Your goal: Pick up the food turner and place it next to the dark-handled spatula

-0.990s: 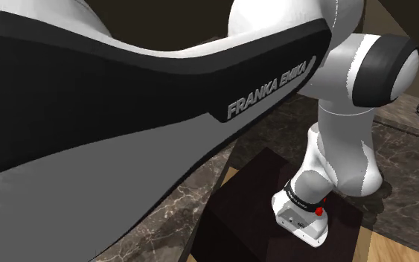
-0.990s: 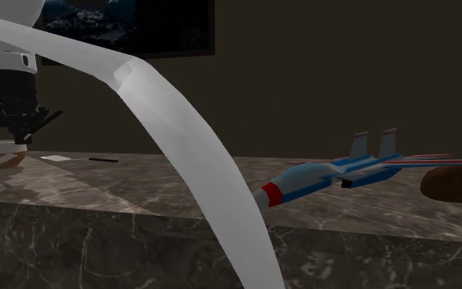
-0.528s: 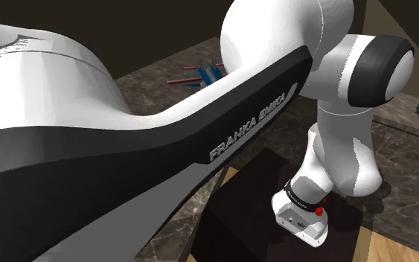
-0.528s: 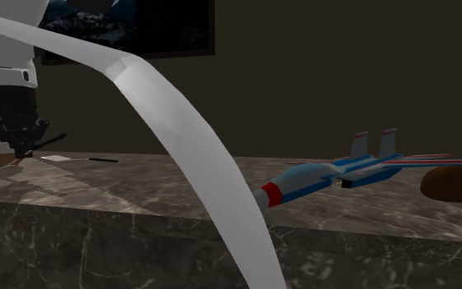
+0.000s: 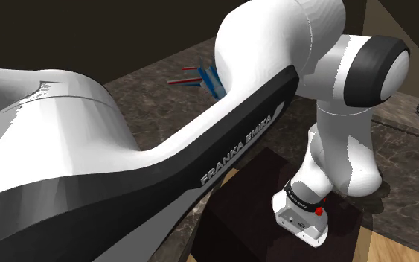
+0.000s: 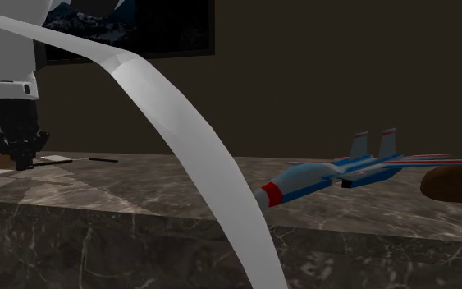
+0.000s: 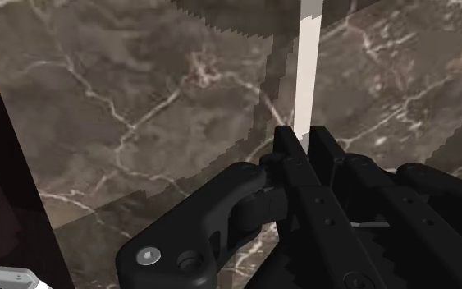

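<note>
Gripper (image 6: 20,162) down at the marble counter (image 6: 139,197), just beside the pale blade end of the dark-handled spatula (image 6: 57,157), on the side away from its dark handle. Spatula lies flat on the counter.

Wrist view: gripper (image 7: 308,139) with its black fingers (image 7: 290,148) drawn close, clasping a narrow white strip between the tips. This is the food turner (image 7: 308,74). The strip runs straight out past the fingertips over veined brown marble. Its blade end is hard to make out.

Toy jet (image 6: 336,176), blue with red and white trim, sits well apart from the spatula, toward the second exterior view's right. A brown lump (image 6: 455,182) lies farther from the spatula than the jet.

Shoulder view: white arm (image 5: 126,171) crosses the foreground; the jet's blue and red parts (image 5: 208,74) show past it.
</note>
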